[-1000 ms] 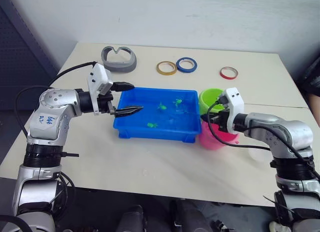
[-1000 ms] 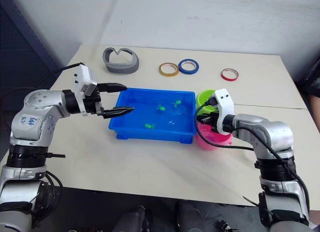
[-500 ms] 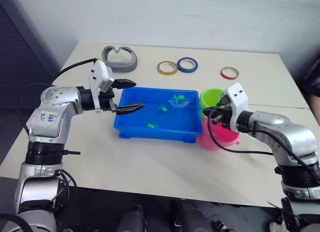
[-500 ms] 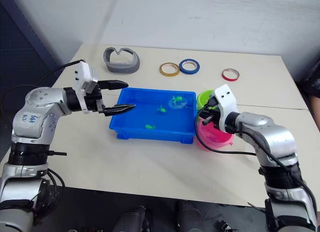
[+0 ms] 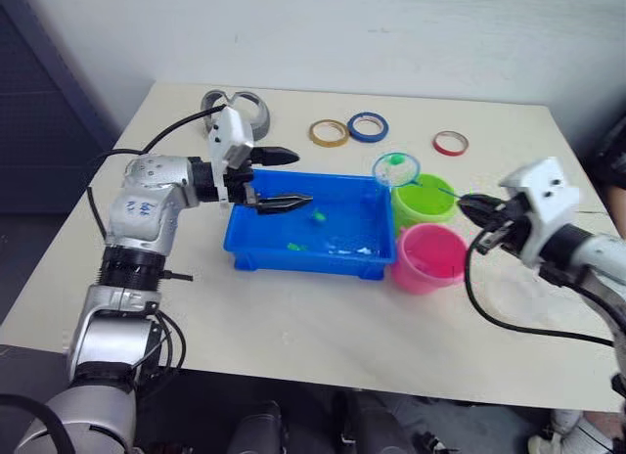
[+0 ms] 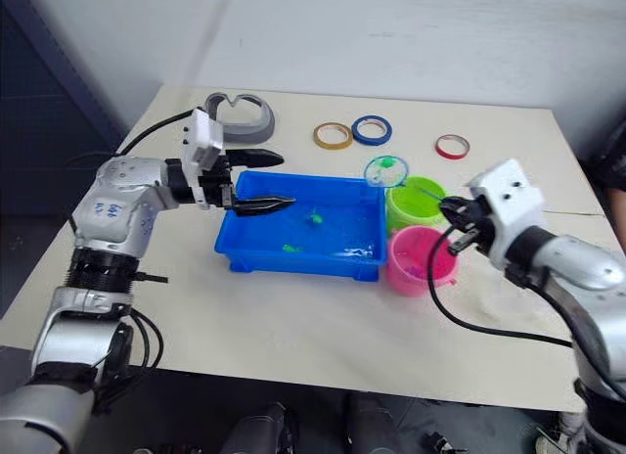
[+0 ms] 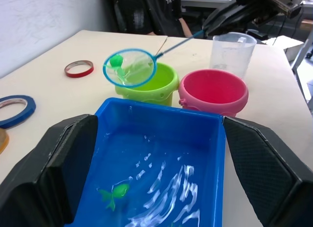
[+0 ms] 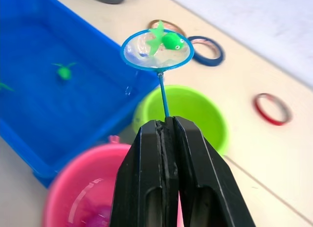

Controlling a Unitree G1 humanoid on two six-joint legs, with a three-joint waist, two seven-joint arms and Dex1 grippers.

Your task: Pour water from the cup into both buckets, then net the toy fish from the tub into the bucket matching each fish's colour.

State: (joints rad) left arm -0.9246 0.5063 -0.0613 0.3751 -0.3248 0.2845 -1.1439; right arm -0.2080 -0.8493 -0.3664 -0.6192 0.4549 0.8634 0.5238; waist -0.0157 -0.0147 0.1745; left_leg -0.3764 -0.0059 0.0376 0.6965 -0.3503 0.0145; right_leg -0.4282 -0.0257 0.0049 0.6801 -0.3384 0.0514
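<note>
My right gripper (image 8: pixel 166 125) is shut on the thin handle of the net (image 5: pixel 395 167). The blue hoop hangs in the air beside the rim of the lime green bucket (image 5: pixel 423 202), on the tub's side. A green toy fish (image 8: pixel 169 40) lies in the mesh. The pink bucket (image 5: pixel 430 259) stands just in front of the green one. Two green fish (image 5: pixel 319 216) remain in the water of the blue tub (image 5: pixel 303 262). My left gripper (image 5: pixel 301 178) is open above the tub's left end. The clear cup (image 7: pixel 232 49) stands behind the pink bucket in the left wrist view.
Yellow (image 5: pixel 327 132), blue (image 5: pixel 364 127) and red (image 5: pixel 448 142) tape rings lie at the back of the table. A grey curved object (image 5: pixel 248 112) sits at the back left, behind my left wrist. Bare tabletop stretches in front of the tub.
My right gripper has lifted the net out of the tub with a green fish in it and pulled back to the right. My left gripper has moved right, over the tub's left end.
</note>
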